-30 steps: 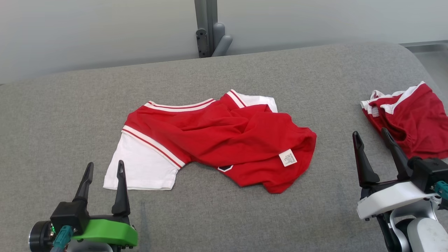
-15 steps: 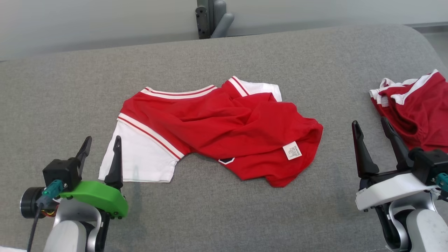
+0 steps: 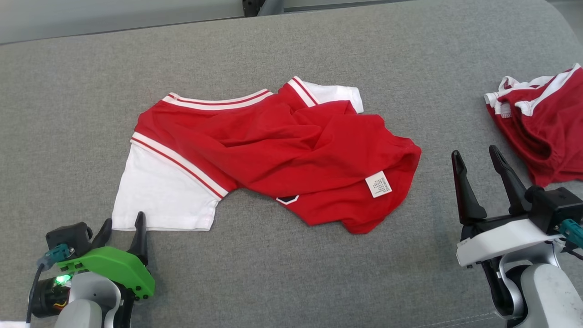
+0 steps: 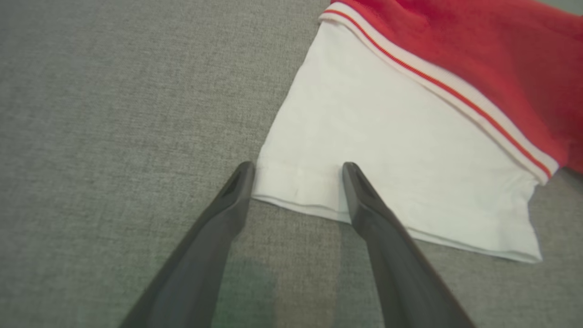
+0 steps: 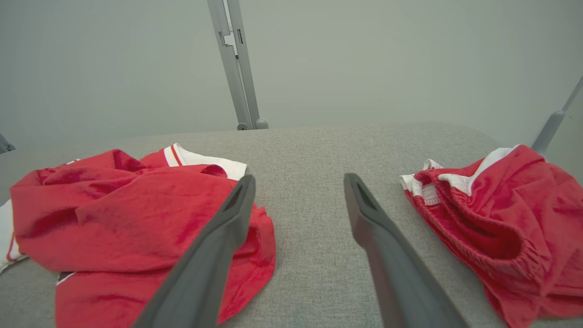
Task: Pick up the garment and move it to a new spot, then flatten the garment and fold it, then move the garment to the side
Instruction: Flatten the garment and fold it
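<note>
Left wrist view: the left gripper, jaws spread, is poised at the hem corner of the white sleeve of the red-and-white jersey, which lies crumpled mid-counter. The right gripper, jaws also apart, hovers between the jersey and the red shorts, touching neither. The risk is that the jaws close on only the top layer of the hem, or pinch the counter's grey fabric, so the sleeve slips free on lifting. A one-corner lift could also drag the bunched body into a worse tangle.
</note>
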